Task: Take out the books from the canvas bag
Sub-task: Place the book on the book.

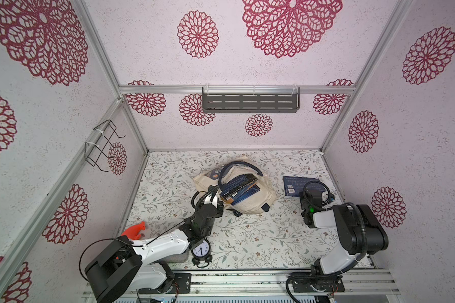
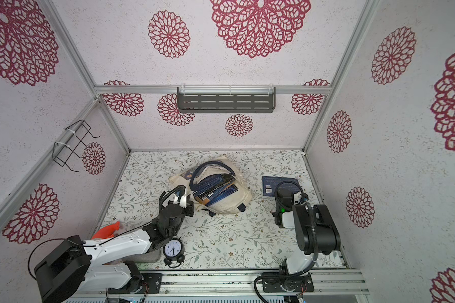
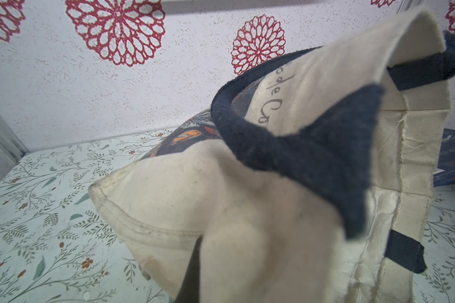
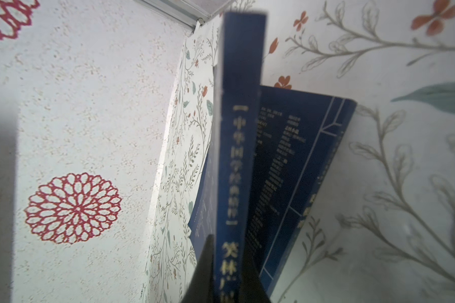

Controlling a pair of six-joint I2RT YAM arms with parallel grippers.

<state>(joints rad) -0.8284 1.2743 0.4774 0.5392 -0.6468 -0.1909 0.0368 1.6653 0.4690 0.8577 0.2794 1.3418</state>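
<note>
The left gripper [image 1: 216, 202] is clenched on the canvas bag [image 1: 260, 202] by its rim at frame centre, fingertips buried in cloth. The right gripper [image 4: 229, 278] clamps a navy book [image 4: 237, 157] by its spine over a flat book [image 1: 293, 183] at centre-right, partly covered by the wrist. Other books [image 1: 238, 187] sit in the bag's mouth.

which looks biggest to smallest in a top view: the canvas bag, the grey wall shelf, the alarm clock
1. canvas bag: covers the most area, crumpled as it is
2. grey slotted wall shelf: longer but much thinner. It hangs nearer the camera, so this is a close call
3. black alarm clock: clearly smallest
</note>
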